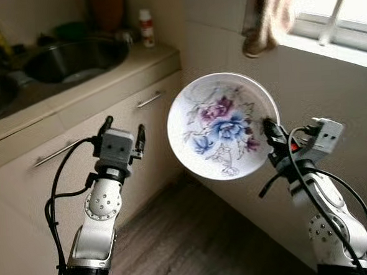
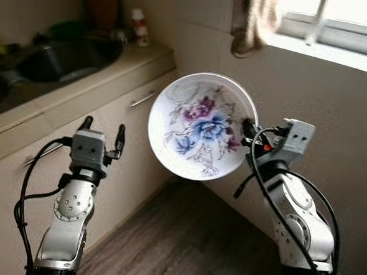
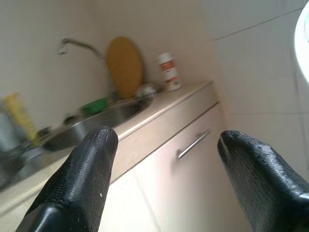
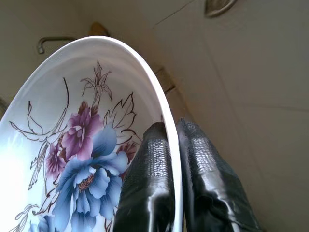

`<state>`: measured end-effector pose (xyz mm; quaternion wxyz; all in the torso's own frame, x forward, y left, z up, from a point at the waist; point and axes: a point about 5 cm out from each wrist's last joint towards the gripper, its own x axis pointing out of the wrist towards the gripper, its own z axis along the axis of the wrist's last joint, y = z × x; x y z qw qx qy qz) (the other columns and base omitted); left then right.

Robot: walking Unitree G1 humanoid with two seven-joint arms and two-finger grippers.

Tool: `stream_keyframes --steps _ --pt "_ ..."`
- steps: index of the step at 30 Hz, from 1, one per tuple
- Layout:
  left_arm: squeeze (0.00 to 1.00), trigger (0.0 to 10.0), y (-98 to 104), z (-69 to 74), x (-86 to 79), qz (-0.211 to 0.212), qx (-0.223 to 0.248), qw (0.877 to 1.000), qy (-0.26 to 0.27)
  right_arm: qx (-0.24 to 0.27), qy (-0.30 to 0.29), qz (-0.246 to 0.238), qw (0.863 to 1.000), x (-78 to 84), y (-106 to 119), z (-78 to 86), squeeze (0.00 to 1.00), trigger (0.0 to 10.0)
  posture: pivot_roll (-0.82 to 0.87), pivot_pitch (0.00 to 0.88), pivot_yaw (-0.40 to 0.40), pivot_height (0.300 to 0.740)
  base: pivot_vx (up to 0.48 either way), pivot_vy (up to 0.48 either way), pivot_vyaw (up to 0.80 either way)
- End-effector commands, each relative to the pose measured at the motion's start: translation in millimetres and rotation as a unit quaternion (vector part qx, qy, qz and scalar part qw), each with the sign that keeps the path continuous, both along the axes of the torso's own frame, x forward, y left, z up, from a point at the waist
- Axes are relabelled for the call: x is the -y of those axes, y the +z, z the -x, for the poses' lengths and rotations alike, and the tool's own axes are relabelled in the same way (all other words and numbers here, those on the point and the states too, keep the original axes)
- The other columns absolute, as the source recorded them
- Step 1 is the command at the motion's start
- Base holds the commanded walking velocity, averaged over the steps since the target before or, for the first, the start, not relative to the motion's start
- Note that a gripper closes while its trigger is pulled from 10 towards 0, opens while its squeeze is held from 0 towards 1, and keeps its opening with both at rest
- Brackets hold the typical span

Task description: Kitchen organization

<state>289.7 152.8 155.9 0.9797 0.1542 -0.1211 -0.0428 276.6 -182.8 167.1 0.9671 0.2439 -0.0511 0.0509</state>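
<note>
right end effector (image 1: 271,132) clamped on floral plate (image 1: 222,126) rim; left end effector (image 1: 122,130) fingers apart, empty.

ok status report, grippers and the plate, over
Right gripper shut on floral plate at its rim, held up on edge. Left gripper open, empty, raised before the cabinet drawer. Nothing between plate and counter.

Sink (image 1: 73,60) at upper left is dim; items w/ it too dark to ID. Cloth (image 1: 266,17) at top is cut by frame edge. Bottle (image 1: 145,27) label too small to read. Bowl (image 4: 72,145) runs off left & bottom of right wrist view. Faucet (image 3: 77,44) blurry.
</note>
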Motion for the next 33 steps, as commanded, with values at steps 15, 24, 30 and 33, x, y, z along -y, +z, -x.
stream_keyframes --steps 15,24,30,33 --pt "0.00 10.0 7.9 -0.5 7.0 0.012 0.019 1.000 -0.017 0.030 -0.030 -0.007 0.999 8.6 11.5 -2.2 0.00 0.0 0.00 0.000 -0.016 0.740 0.105 0.000 0.11" --pt "0.00 10.0 8.8 -1.4 8.3 0.014 0.021 0.999 -0.021 0.035 -0.011 0.018 0.999 1.6 12.1 -1.6 0.00 0.0 0.00 0.000 -0.016 0.740 0.297 0.000 0.71" --pt "0.00 10.0 9.4 -1.4 10.3 0.014 0.024 0.999 -0.025 0.039 -0.018 0.013 0.999 3.6 13.4 -2.6 0.00 0.0 0.00 0.000 -0.017 0.740 0.314 0.000 0.80" --pt "0.00 10.0 9.9 -1.5 10.7 0.014 0.025 0.999 -0.026 0.040 -0.019 0.011 0.999 3.8 13.8 -2.9 0.00 0.0 0.00 0.000 -0.017 0.740 0.315 0.000 0.53"
